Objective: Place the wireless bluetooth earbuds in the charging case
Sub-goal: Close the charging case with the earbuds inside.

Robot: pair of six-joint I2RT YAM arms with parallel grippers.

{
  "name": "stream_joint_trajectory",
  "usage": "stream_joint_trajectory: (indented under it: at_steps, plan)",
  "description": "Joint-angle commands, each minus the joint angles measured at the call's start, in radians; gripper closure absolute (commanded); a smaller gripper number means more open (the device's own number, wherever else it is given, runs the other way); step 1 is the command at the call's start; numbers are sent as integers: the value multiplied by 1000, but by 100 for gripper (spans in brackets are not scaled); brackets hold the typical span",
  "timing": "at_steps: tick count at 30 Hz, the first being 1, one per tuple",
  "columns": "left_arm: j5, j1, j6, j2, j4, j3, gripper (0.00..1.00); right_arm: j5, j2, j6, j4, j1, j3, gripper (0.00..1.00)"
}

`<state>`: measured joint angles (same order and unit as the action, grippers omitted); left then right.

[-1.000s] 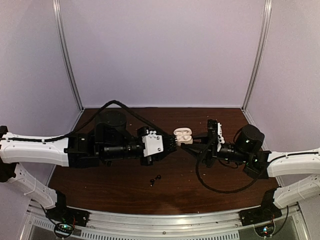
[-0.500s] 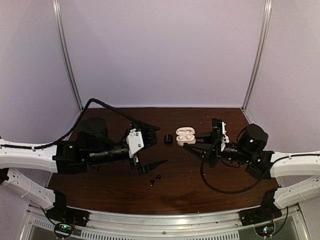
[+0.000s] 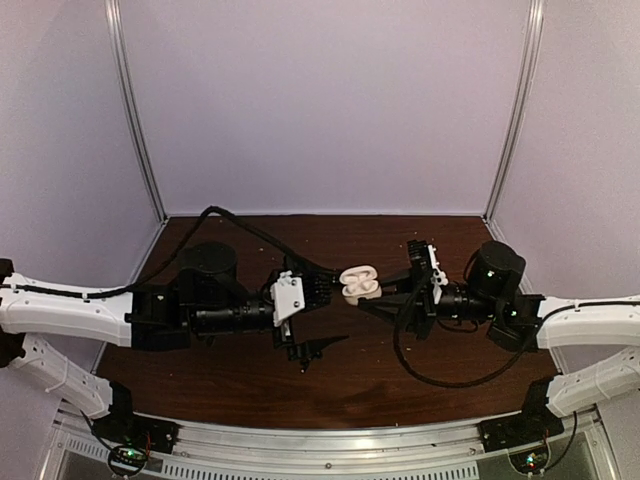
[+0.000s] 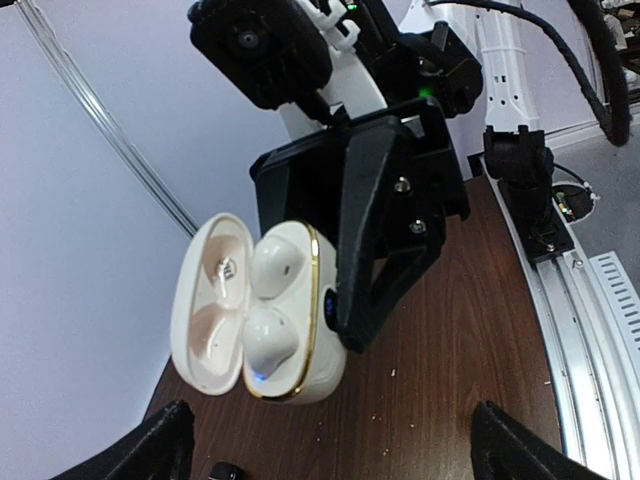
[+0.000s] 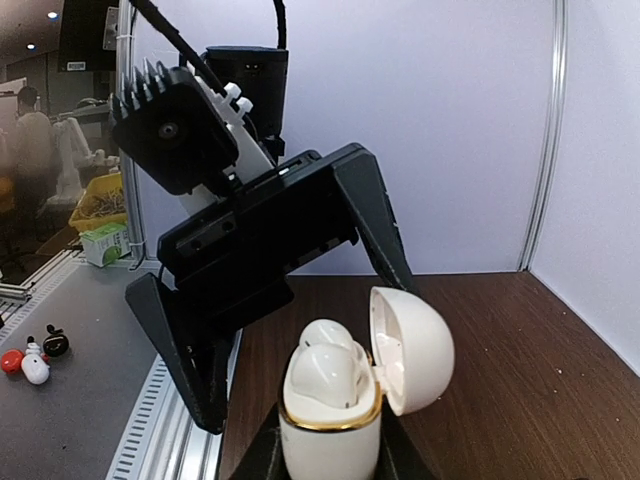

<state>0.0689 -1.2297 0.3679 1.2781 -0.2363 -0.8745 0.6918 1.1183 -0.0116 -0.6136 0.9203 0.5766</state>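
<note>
Clamps the case point(image 3: 359, 283) in the right gripper point(image 3: 374, 293), black fingers point(image 4: 372, 250) closed on its body, just right of the middle of the table point(image 3: 250, 380). Holds it with the lid point(image 5: 412, 348) swung open and the mouth tipped toward the left gripper point(image 3: 338, 312). Seats both white earbuds point(image 4: 270, 338) in their wells, side by side.

Spreads the left gripper wide and empty, one finger to each side of the line toward the case, tips near it but apart.

Leaves bare table behind the case as far as the back wall point(image 3: 320, 120), and more to the right up to the corner post point(image 3: 510, 120). Crowds the near side with the right arm's cable point(image 3: 430, 378) looped low over the table and the rail point(image 3: 320, 440) along the front edge.

Shows a small black item point(image 4: 225, 470) at the bottom edge of the left wrist view, cut off, kind unclear. Cannot tell whether the case touches the table.
</note>
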Motion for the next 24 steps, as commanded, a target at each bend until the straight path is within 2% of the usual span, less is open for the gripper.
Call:
stream_joint_trajectory:
  at_steps: [1, 15, 24]
  plan:
    - [64, 4, 21, 36, -30, -45, 2, 45, 18, 12, 28, 9, 42, 100]
    - [148, 0, 75, 53, 0, -74, 2, 35, 31, 9, 43, 25, 48, 100]
    - [130, -25, 144, 56, 50, -85, 10, -3, 29, 12, 36, 25, 48, 100]
